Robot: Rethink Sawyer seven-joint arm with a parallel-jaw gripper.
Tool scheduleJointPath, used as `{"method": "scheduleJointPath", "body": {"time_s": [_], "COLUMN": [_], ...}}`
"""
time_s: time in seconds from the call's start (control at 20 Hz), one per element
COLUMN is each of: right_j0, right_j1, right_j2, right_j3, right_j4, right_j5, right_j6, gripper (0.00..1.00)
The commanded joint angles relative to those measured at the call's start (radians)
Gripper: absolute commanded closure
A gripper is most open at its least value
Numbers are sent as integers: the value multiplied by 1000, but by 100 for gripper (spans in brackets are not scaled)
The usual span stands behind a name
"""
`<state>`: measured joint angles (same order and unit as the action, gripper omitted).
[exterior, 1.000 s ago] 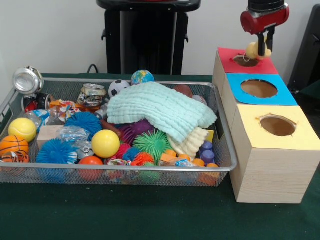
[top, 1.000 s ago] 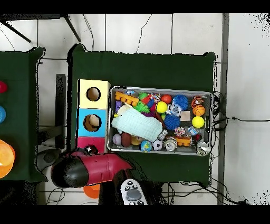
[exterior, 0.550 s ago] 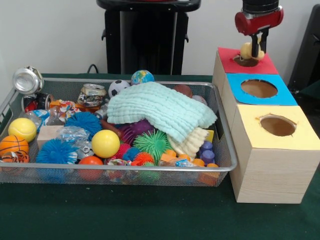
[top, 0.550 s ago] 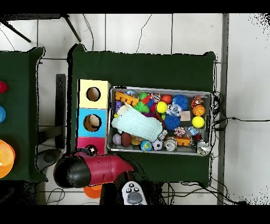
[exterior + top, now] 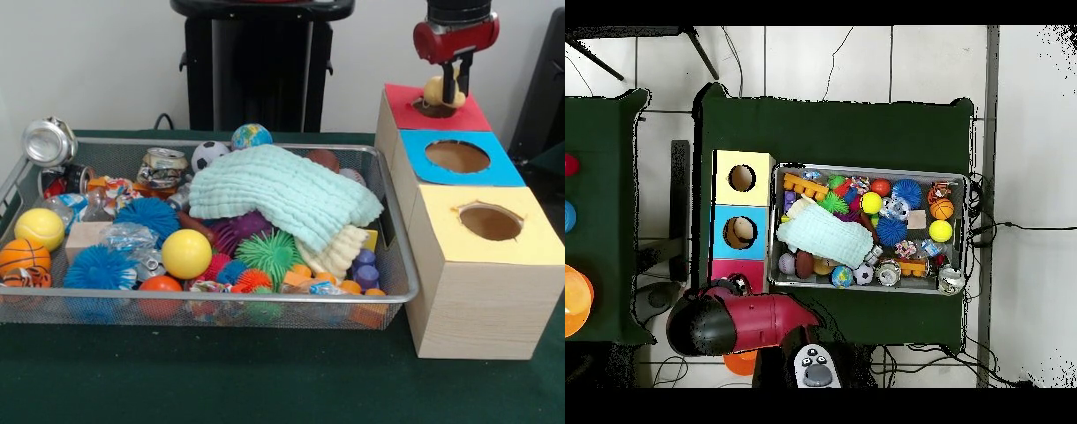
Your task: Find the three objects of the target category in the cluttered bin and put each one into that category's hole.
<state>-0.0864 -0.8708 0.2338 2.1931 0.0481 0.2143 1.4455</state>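
Gripper hanging at upper right of frame, fingers clamping pale yellow ball just above red hole. Bin sitting at left, holding more balls.

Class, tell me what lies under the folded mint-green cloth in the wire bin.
Under the mint-green cloth a cream cloth, a purple spiky ball and a green spiky ball poke out at its front edge. Whatever sits beneath its middle is covered.
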Motion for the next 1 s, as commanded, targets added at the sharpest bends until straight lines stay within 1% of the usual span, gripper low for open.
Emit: {"method": "scheduleJointPath", "body": {"time_s": [0.05, 0.4, 0.65, 1.0], "right_j0": [-6, 10, 36, 50], "right_j1": [44, 30, 20, 24], "right_j2": [-1, -21, -49, -64], "right_j3": [-42, -60, -79, -84], "right_j4": [24, 8, 7, -3], "right_j5": [-80, -76, -48, -66], "right_j6": [218, 199, 192, 186], "gripper": [100, 100, 100, 100]}}
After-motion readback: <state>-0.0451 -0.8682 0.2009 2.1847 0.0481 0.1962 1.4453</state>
